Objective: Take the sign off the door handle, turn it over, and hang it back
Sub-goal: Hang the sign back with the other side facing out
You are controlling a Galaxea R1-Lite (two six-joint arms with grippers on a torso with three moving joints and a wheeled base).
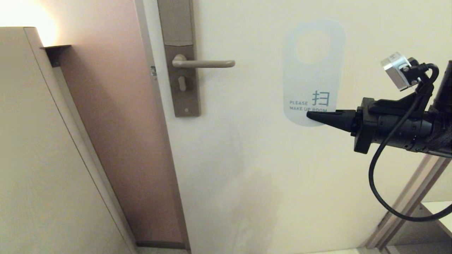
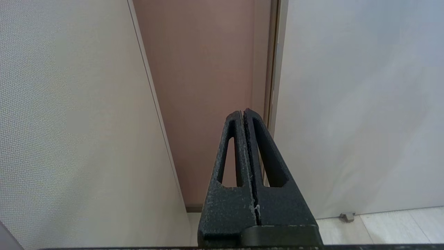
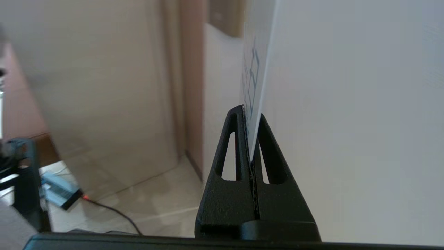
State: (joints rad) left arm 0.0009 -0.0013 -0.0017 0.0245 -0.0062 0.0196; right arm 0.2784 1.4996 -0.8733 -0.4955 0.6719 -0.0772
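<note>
The sign (image 1: 313,72) is off the door handle and held upright in front of the door, white side with teal "PLEASE MAKE UP ROOM" facing me, oval hole at the top. My right gripper (image 1: 310,115) is shut on the sign's lower edge; in the right wrist view the card (image 3: 256,80) stands edge-on between the closed fingers (image 3: 236,139). The door handle (image 1: 204,64), a beige lever on a tall brownish plate (image 1: 183,91), is bare, well to the left of the sign. My left gripper (image 2: 242,114) is shut and empty, pointing at the door frame, outside the head view.
The cream door (image 1: 265,176) fills the middle. A pinkish door jamb (image 1: 116,123) and a beige wall panel (image 1: 35,158) lie left. A metal frame (image 1: 409,204) stands at the lower right. A floor doorstop (image 2: 347,216) and cables on the floor (image 3: 62,191) show below.
</note>
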